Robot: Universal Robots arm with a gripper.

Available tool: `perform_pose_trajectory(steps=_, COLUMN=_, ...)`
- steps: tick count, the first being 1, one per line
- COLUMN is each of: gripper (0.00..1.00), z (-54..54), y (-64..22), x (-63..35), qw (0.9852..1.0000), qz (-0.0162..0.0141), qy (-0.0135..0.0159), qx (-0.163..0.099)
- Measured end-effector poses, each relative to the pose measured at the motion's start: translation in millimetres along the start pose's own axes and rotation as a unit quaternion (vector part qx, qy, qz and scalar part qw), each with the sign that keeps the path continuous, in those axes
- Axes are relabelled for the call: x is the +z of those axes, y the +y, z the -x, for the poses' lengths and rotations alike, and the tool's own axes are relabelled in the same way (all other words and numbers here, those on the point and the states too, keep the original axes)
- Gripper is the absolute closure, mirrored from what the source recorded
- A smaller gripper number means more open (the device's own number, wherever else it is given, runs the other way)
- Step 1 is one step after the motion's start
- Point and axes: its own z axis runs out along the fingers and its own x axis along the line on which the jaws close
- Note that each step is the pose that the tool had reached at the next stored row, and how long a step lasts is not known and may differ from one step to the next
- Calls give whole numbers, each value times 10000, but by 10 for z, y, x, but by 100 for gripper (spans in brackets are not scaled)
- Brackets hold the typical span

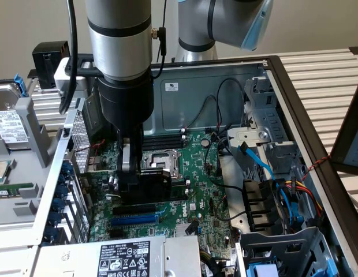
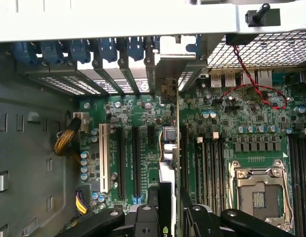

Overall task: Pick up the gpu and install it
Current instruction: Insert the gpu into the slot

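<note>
The robot arm's gripper (image 1: pixel 134 183) is reaching down into an open computer case (image 1: pixel 294 101). Its black fingers (image 2: pixel 200 215) are squeezing the gpu (image 1: pixel 159 183) from both sides, so the card is standing on its edge. The gpu is hanging just over the big green motherboard (image 1: pixel 208 190), right beside the CPU socket (image 1: pixel 161 161). A blue slot (image 1: pixel 135 219) is lying below it, nearer the power supply (image 1: pixel 121 257). In the wrist view the card is looking like a thin line, and its silver end bracket (image 2: pixel 167 84) is sitting close to the blue clips (image 2: pixel 74 49). I cannot tell if the card is touching a slot.
</note>
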Motion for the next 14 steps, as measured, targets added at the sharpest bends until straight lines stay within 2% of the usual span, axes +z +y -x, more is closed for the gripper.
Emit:
perform_pose_trajectory(steps=7, gripper=73, z=0, y=12, x=16, qw=10000, qz=2, qy=0, qx=-8)
perform_pose_trajectory(steps=14, gripper=73, z=1, y=9, x=115, qw=10000, qz=2, qy=1, qx=-14)
